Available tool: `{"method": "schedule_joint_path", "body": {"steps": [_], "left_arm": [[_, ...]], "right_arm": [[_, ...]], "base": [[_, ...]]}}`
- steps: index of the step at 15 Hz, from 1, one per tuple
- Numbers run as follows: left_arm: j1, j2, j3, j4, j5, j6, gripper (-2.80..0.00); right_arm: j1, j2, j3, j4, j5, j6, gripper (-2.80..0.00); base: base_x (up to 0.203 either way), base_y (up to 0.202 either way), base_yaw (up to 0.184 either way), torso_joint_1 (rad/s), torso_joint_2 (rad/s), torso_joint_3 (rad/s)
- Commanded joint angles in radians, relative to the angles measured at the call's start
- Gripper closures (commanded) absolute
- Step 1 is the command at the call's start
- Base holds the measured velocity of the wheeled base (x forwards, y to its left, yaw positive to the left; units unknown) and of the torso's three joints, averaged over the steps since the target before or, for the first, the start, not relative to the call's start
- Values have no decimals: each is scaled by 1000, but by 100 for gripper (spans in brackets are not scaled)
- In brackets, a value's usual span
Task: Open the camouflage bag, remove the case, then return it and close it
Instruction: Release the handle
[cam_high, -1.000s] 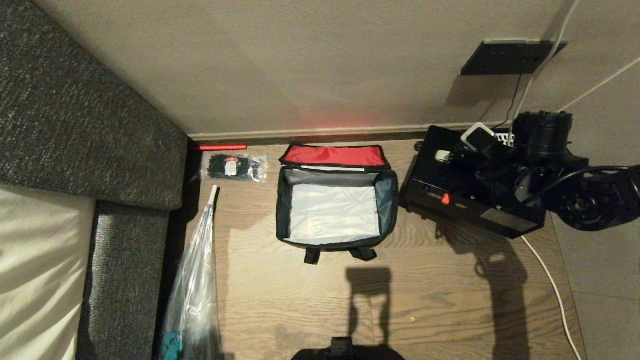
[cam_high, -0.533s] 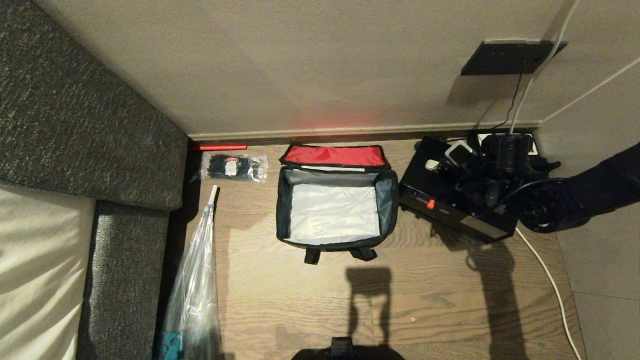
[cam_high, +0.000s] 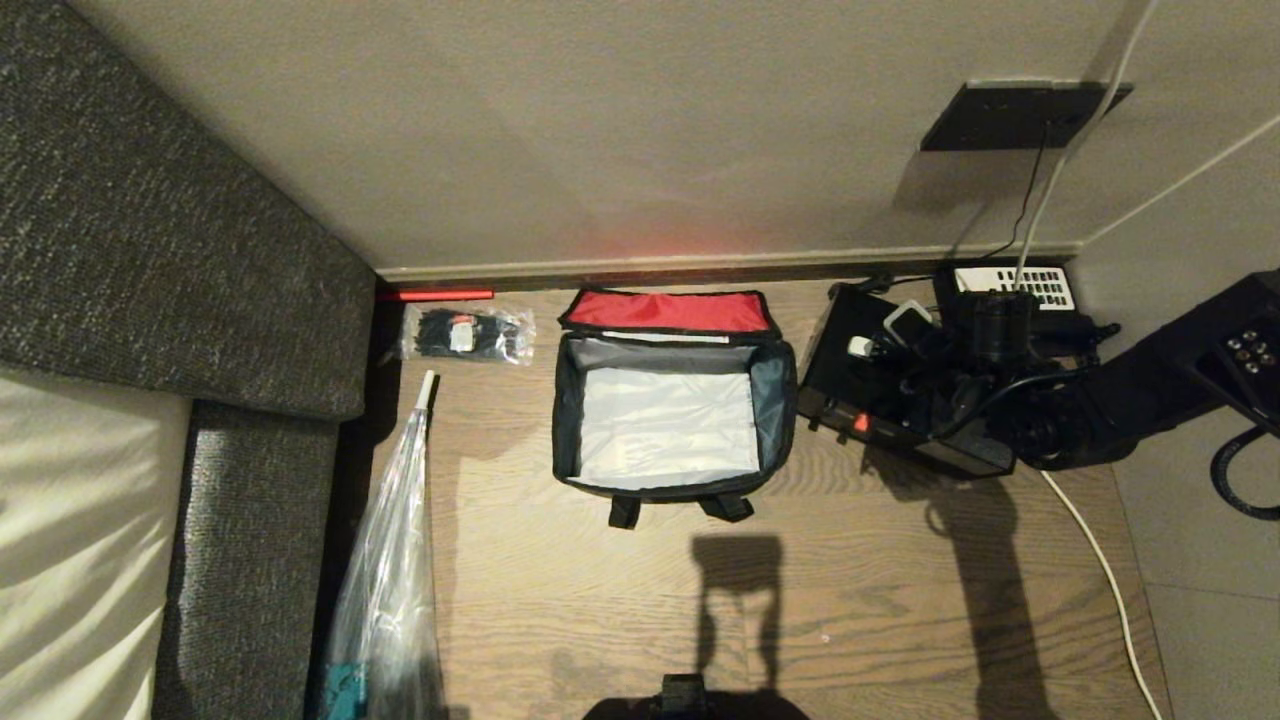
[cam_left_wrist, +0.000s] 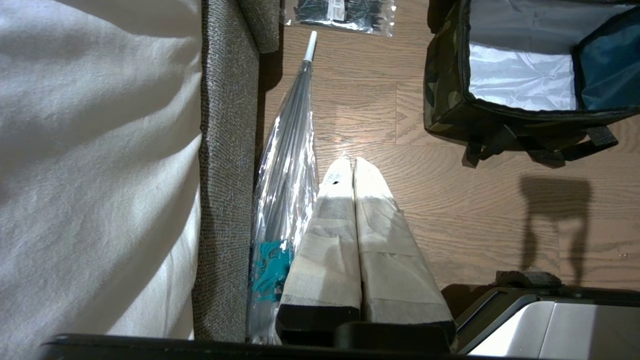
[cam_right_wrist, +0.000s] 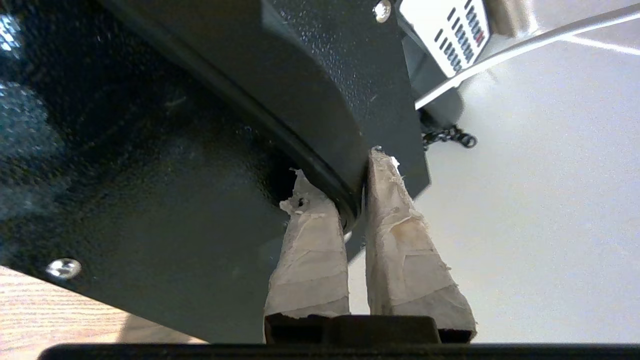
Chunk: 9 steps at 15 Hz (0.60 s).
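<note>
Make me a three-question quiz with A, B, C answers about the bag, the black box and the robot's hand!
1. Where is the case?
A. inside the bag
B. on the sofa
C. on the floor right of the bag

2. What colour is the lining of the camouflage bag lid?
A. red
B. yellow
C. white

3. What is the right gripper doing?
A. hanging open
B. holding the case's handle
C. holding the umbrella

Answers: 1 C, the head view shows it beside the bag. 2 A, the flipped-back flap is red. 3 B, the right wrist view shows both fingers clamped on the case's handle.
</note>
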<state>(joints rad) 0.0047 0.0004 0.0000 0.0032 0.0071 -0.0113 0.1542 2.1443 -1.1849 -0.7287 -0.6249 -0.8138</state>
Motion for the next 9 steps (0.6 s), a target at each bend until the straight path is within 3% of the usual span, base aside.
{"method": "schedule_joint_path", "body": {"steps": [1, 2, 3, 9], "left_arm": [[0, -2, 3, 0, 1, 1, 0], [0, -2, 3, 0, 1, 1, 0], [1, -2, 3, 0, 1, 0, 0], [0, -2, 3, 0, 1, 1, 0]], "right_arm": [[-2, 23, 5, -12, -1, -5, 0], [-7, 23, 7, -4, 14, -5, 0], [-16, 23, 12, 3, 43, -6, -280], [-18, -26, 141, 24, 138, -11, -280]], "base": [[0, 0, 0, 0, 0, 0], [0, 0, 0, 0, 0, 0], [0, 0, 0, 0, 0, 0], [0, 0, 0, 0, 0, 0]]}}
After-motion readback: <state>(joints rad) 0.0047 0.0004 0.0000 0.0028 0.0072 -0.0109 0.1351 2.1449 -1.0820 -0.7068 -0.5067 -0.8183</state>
